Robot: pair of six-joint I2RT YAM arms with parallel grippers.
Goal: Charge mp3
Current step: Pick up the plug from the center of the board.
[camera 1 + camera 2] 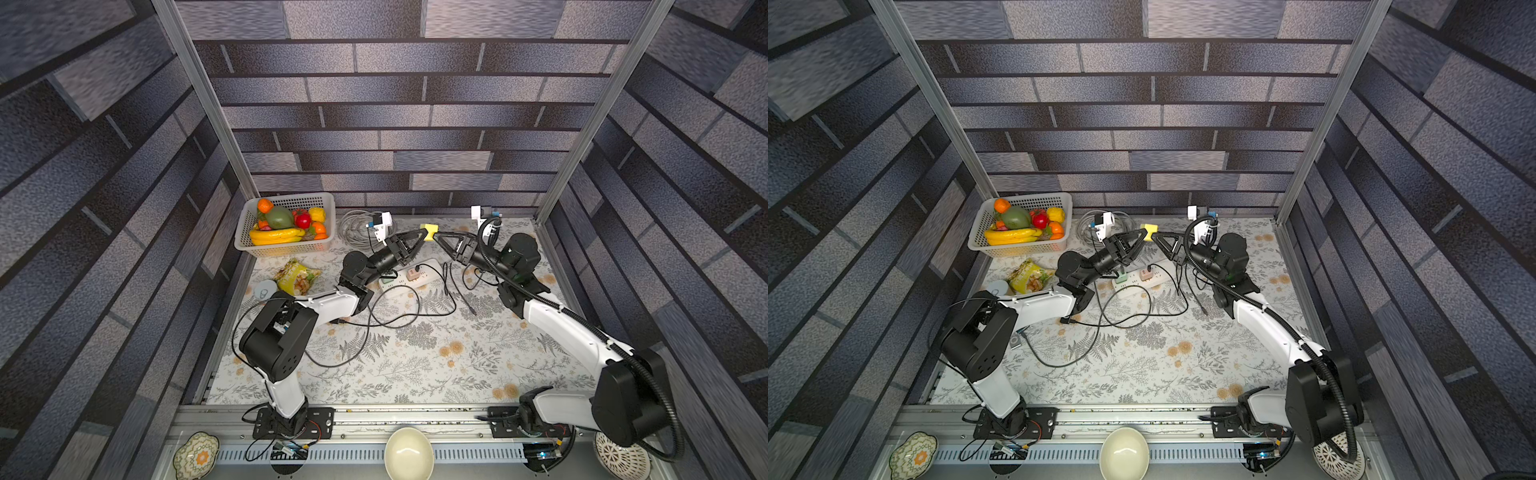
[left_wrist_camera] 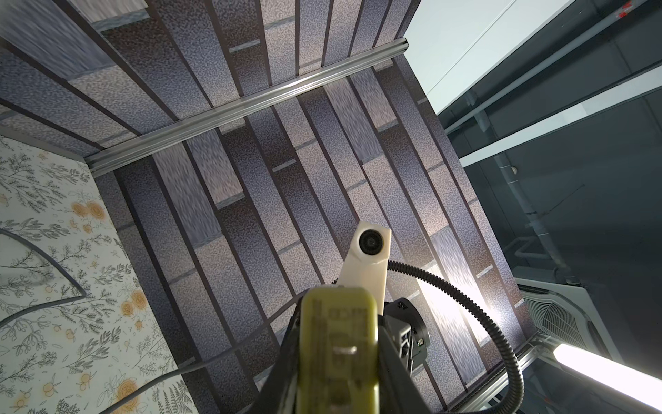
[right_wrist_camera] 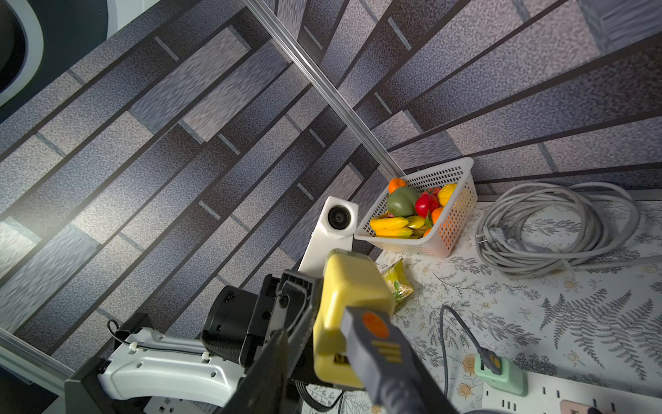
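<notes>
A yellow charger block [image 1: 429, 230] [image 3: 353, 286] hangs in the air above the back of the table, and my left gripper [image 1: 424, 236] [image 2: 338, 358] is shut on it. A grey USB plug [image 3: 372, 340] with an orange dot has its tip against the block's face; whether it is seated I cannot tell. My right gripper [image 1: 436, 238] [image 3: 322, 344] meets the block from the other side. Its jaws stand apart around the plug, with a gap on one side. A small silver square player [image 1: 1016, 341] lies by the left arm's elbow. The black cable's loose end [image 1: 1065, 320] lies near it.
A white power strip [image 1: 409, 278] with a green adapter [image 3: 499, 372] lies under the grippers. Black cable [image 1: 395, 320] loops across the table's middle. At the back left are a fruit basket [image 1: 286, 249], a coiled grey cord [image 1: 357, 226] and a snack bag [image 1: 297, 276]. A bowl [image 1: 408, 453] sits at the front.
</notes>
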